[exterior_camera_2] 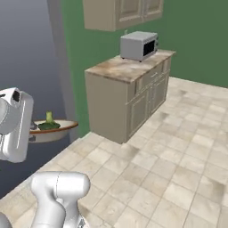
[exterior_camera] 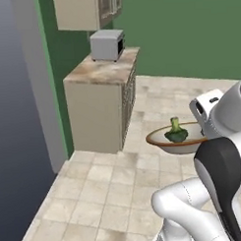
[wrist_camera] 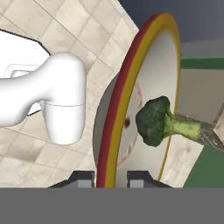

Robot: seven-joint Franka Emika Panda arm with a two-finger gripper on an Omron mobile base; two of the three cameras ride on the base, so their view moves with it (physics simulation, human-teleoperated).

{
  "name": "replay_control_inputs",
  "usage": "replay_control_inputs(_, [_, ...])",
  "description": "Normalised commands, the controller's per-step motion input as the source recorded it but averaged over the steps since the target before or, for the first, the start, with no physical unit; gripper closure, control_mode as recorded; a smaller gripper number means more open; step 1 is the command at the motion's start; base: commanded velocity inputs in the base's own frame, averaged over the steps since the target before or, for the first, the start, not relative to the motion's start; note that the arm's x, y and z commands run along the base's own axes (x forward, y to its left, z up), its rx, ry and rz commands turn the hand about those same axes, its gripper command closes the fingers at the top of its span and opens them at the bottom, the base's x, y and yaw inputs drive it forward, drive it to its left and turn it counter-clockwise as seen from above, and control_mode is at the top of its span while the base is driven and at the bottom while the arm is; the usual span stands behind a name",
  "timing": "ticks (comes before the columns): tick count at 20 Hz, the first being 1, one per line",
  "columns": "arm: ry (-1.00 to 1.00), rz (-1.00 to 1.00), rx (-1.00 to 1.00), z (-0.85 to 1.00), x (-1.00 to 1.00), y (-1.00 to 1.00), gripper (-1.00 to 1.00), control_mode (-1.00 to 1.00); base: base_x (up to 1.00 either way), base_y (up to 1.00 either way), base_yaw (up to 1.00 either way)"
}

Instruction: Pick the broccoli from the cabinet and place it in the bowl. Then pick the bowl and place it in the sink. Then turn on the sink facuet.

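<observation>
Holding a wide shallow cream bowl (exterior_camera: 178,145) with a brown rim by its edge, the robot's hand (wrist_camera: 111,178) is nearly shut, its two dark fingertips (wrist_camera: 83,178) pinching the rim between them at the bottom of the hand view. The bowl is lifted clear above the beige tiled floor (exterior_camera: 105,192), roughly level in both base views. A small dark green broccoli floret (exterior_camera: 176,132) with a paler green stalk sits inside the bowl, stalk pointing up in the left base view; in the hand view the floret rests against the bowl's pale inner face with the stalk reaching away from the brownish centre.

Beyond the bowl stands a beige base cabinet with a mottled tan stone surface (exterior_camera_2: 129,67). On that surface, towards the green wall (exterior_camera_2: 196,35), sits a boxy grey microwave oven (exterior_camera_2: 139,45) with a dark door window. Above it hangs a beige-tan wall cupboard with panelled doors (exterior_camera_2: 122,13). Left of the cabinet, a grey wall panel (exterior_camera: 40,86) runs from floor to ceiling, with a dark blue-grey expanse beyond it.

No brand, label or writing can be read on the microwave, the cupboard or the bowl.
</observation>
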Motion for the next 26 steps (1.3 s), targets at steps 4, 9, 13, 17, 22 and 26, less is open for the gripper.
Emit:
replay_control_inputs(4, [0.0, 0.0, 0.0, 0.0, 0.0, 0.0, 1.0, 1.0, 0.35, -0.34, -0.57])
replay_control_inputs(9, [0.0, 0.0, 0.0, 0.0, 0.0, 0.0, 1.0, 1.0, 0.45, -0.27, -0.6])
replay_control_inputs(13, [0.0, 0.0, 0.0, 0.0, 0.0, 0.0, 1.0, 1.0, 0.5, -0.27, -0.62])
replay_control_inputs(17, [0.0, 0.0, 0.0, 0.0, 0.0, 0.0, 1.0, 1.0, 0.61, -0.42, -0.6])
replay_control_inputs(22, [0.0, 0.0, 0.0, 0.0, 0.0, 0.0, 1.0, 1.0, 0.78, -0.32, -0.56])
replay_control_inputs(26, [0.0, 0.0, 0.0, 0.0, 0.0, 0.0, 1.0, 1.0, 0.8, -0.11, -0.52])
